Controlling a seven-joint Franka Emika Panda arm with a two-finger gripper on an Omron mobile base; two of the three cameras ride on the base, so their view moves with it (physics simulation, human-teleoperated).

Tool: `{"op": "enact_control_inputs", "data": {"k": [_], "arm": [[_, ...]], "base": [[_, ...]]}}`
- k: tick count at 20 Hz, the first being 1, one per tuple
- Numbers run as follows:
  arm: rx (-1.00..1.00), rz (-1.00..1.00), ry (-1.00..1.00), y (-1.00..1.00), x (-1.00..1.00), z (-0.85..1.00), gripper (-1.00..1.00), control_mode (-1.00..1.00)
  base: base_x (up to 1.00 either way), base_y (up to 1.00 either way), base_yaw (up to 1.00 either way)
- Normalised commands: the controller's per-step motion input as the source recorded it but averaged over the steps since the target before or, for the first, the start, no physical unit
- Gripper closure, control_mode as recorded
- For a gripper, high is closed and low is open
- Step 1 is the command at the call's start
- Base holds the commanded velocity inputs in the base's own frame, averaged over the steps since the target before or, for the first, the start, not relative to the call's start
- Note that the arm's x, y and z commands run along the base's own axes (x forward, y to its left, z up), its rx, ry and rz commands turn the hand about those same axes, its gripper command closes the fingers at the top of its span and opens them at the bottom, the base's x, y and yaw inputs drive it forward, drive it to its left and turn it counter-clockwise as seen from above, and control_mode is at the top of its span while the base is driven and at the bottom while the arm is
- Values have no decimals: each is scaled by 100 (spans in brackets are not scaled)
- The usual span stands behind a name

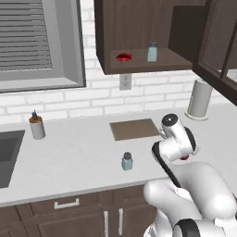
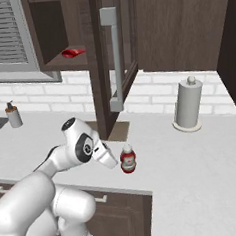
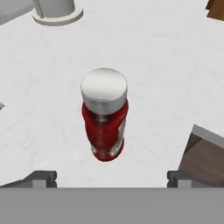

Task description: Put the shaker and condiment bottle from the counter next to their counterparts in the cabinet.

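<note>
Directly under your hand camera stands the condiment bottle [image 3: 105, 118], upright on the counter [image 3: 166, 65], its white cap facing the lens. Your gripper [image 3: 112, 178] hangs above it with both fingertips [image 3: 41, 178] spread wide, one to each side of the bottle and clear of it; nothing is held.

From the right base view you see the bottle [image 2: 127, 159] just beside the hand, near the counter's front edge, with the brown mat [image 2: 116, 131] behind it and the open cabinet door [image 2: 113, 60] hanging close above that spot. A paper towel roll [image 2: 187, 106] stands well off toward the wall.

Your left base view gives what the other cannot: the shaker [image 1: 127, 161] stands alone on the counter in front of the mat, well apart from the arm, and the cabinet [image 1: 139, 34] shelf carries both counterparts, the pale shaker [image 1: 152, 52] and the low red item [image 1: 123, 57]. In that view the arm covers nearly all of the bottle. A soap dispenser [image 1: 36, 126] sits near the sink [image 1: 9, 155].
</note>
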Motion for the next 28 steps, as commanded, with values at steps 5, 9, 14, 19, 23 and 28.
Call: {"op": "enact_control_inputs", "data": {"k": [5, 9, 14, 19, 23, 28], "arm": [[1, -6, -4, -25, 15, -21, -100, -100], [6, -3, 0, -26, 0, -4, -100, -100], [1, 0, 0, -2, 0, 0, -100, -100], [0, 0, 0, 0, 0, -2, -100, -100], [0, 0, 0, 0, 6, -14, -100, -100], [0, 0, 0, 0, 13, -14, -100, -100]], "base": [[0, 0, 0], [0, 0, 0], [0, 0, 0], [0, 0, 0], [0, 0, 0], [0, 0, 0]]}}
